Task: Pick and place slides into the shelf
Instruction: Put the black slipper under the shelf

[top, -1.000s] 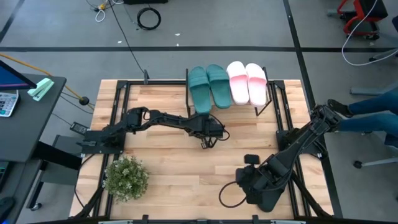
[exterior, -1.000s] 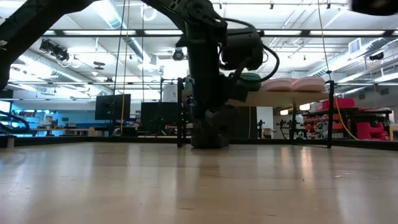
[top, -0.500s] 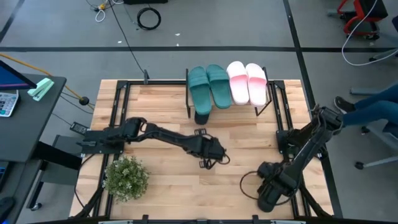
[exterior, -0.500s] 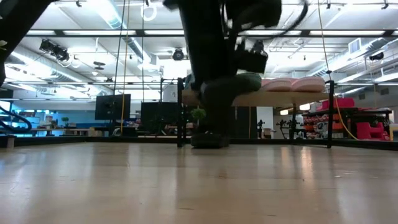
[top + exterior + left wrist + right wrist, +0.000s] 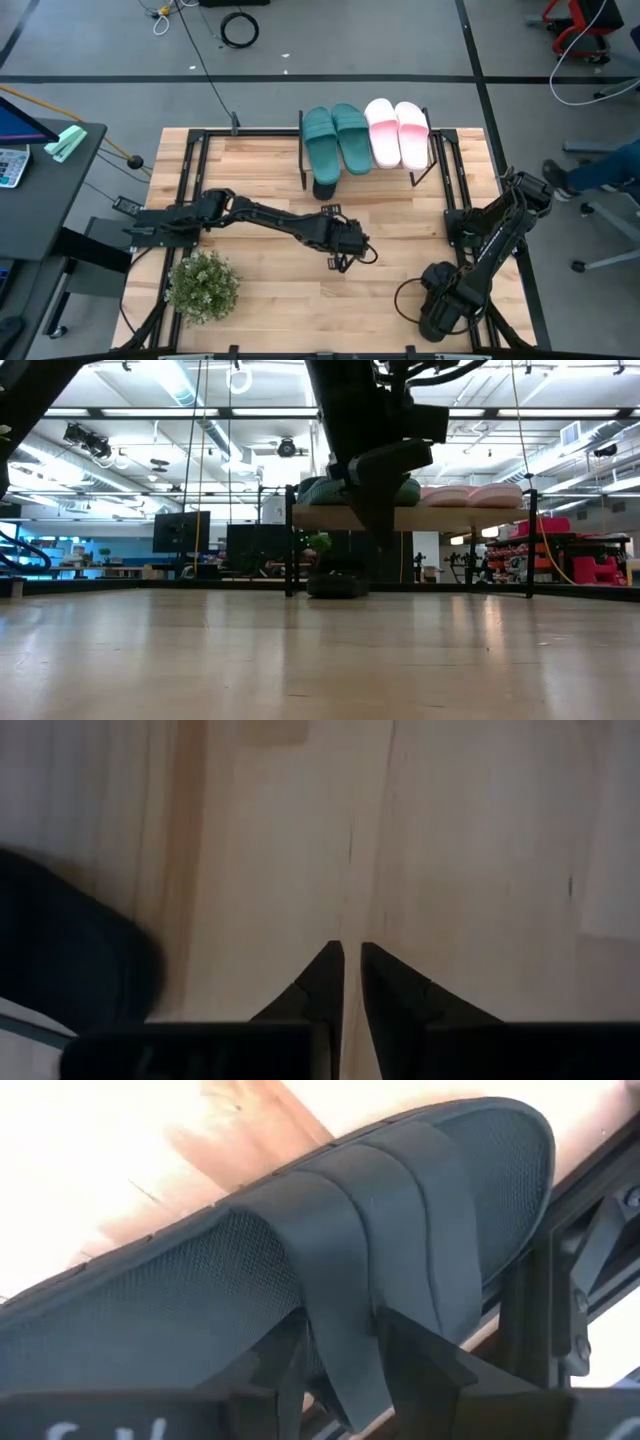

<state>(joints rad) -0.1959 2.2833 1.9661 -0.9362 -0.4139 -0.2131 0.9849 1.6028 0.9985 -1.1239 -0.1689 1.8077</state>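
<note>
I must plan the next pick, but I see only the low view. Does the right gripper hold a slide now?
Observer: Yes. The right wrist view shows the right gripper shut on the strap of a black slide.
Operator: Where is that arm on the table?
Observer: In the high view it is on the right side of the table, at the edge away from the shelf.
Operator: Is the left gripper free?
Observer: Yes. The left gripper has its fingers together on nothing, over bare wood.
</note>
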